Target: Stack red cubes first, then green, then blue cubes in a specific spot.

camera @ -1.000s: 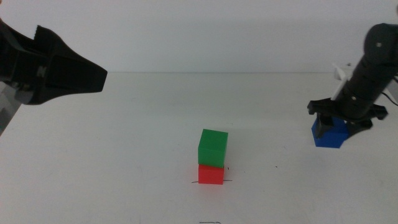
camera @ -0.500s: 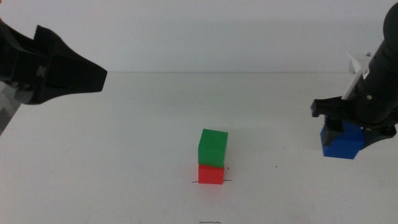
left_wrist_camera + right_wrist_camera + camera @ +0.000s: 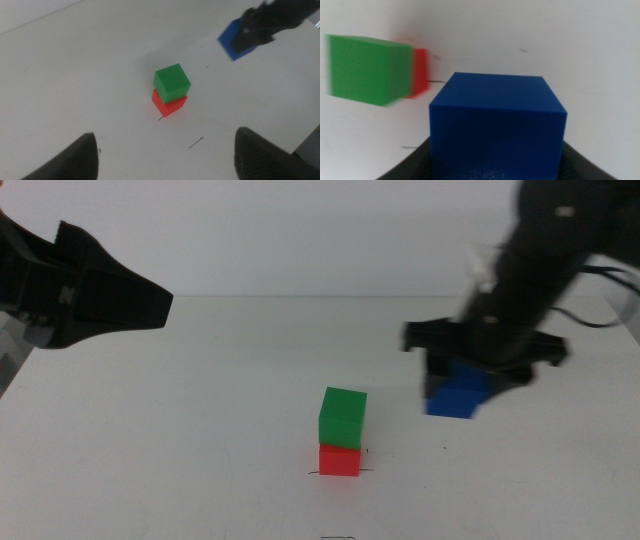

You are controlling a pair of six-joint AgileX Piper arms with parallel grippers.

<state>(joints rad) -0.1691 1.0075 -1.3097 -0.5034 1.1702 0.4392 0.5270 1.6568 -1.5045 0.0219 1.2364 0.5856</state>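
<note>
One cube [image 3: 342, 416] is sitting on another [image 3: 339, 460]; a third [image 3: 457, 397], seemingly raised, is hanging to their right.

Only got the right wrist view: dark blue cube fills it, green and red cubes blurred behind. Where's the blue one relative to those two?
Observer: In the middle view, the right hand holds the small matte dark blue cube off to the right of the two stacked cubes, apart from them and not above them.
Operator: Are they on the mark?
Observer: Yes. The small matte red cube, under the small matte green cube, sits on the short black pen line. The line's ends show on either side of it.
Operator: Left arm?
Observer: The left hand waits at the table's far left, jaws wide open, well away from the cubes.
</note>
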